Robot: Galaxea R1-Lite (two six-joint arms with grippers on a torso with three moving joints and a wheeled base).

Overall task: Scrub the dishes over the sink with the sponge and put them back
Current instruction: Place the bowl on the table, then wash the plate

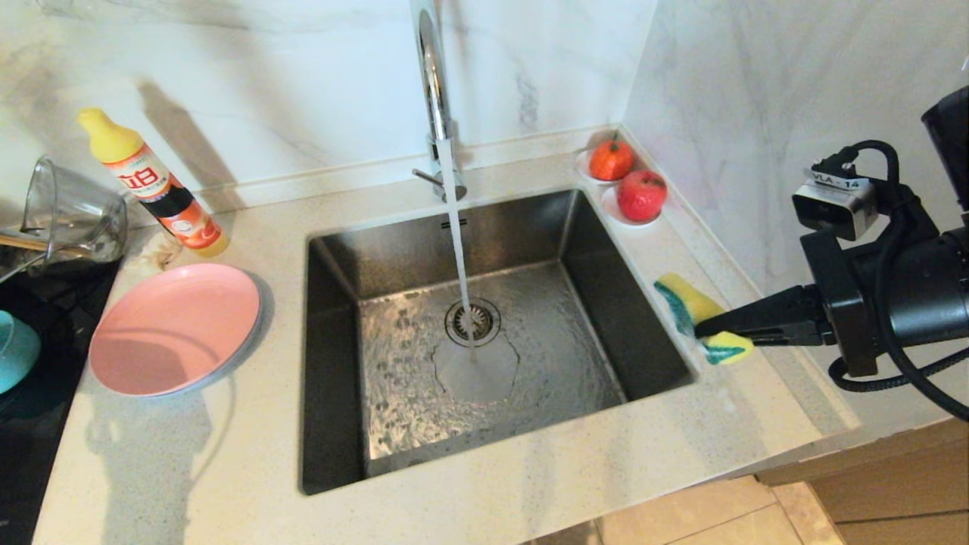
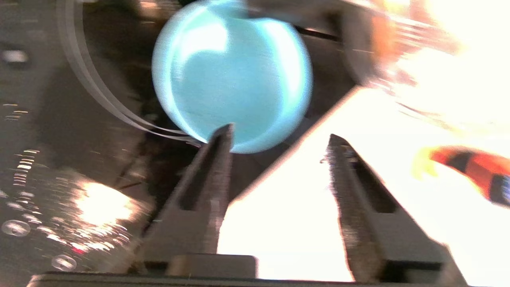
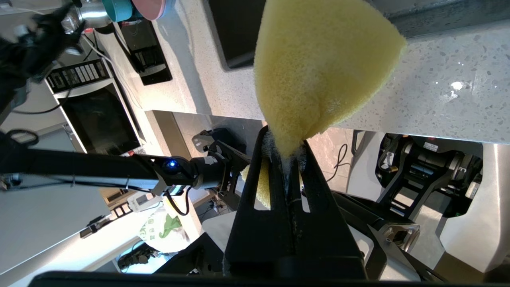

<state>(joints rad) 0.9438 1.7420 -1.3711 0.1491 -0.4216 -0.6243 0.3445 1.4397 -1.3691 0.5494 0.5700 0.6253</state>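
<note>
Pale speckled stone countertop (image 1: 227, 454), with square stainless-steel sink (image 1: 341, 363) set into it as landmark. Left of sink: pink plate (image 1: 176, 327), stacked on a grey-blue plate whose rim alone shows. Behind that plate, left of sink: yellow-capped detergent bottle (image 1: 155, 184), tilted, beside a crumpled pale cloth (image 1: 155, 253). Far left of sink: black cooktop (image 1: 38, 424), bearing a teal bowl (image 1: 14, 350) and a tipped clear glass jug (image 1: 72, 216). Back right corner of sink: two small white dishes, each holding a red-orange fruit (image 1: 641, 194).
</note>
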